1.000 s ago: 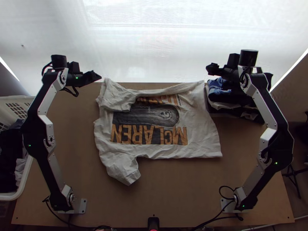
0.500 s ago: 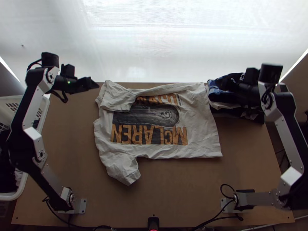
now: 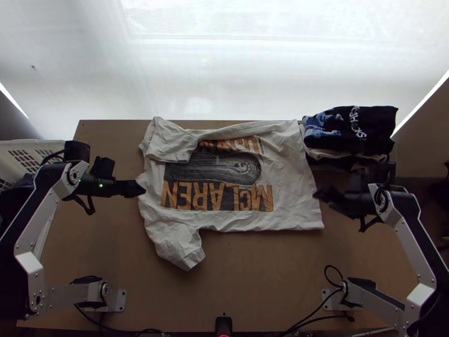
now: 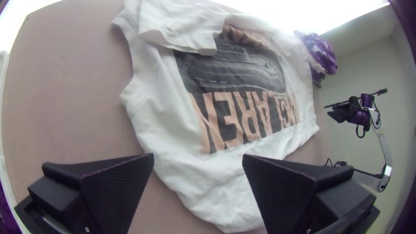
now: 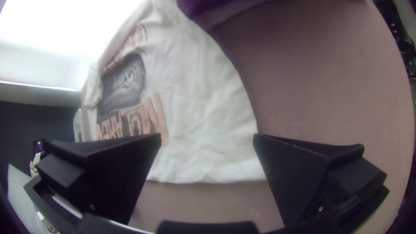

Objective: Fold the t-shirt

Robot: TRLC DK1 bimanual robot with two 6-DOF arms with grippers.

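On the light wooden table (image 3: 252,275), a white cotton t-shirt (image 3: 294,174) with a dark-and-orange print lies spread mid-table, one sleeve turned inward at ten o'clock, the other jutting toward seven. From the shirt, a white plastic basket (image 3: 28,147) stands at nine, dark folded clothes (image 3: 359,130) at two. The black left gripper (image 3: 139,189) is at its nine o'clock edge, the black right gripper (image 3: 319,194) at three; both have jaws wide apart.

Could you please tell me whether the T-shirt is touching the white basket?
Apart: the top view shows bare table between the white basket and the T-shirt.
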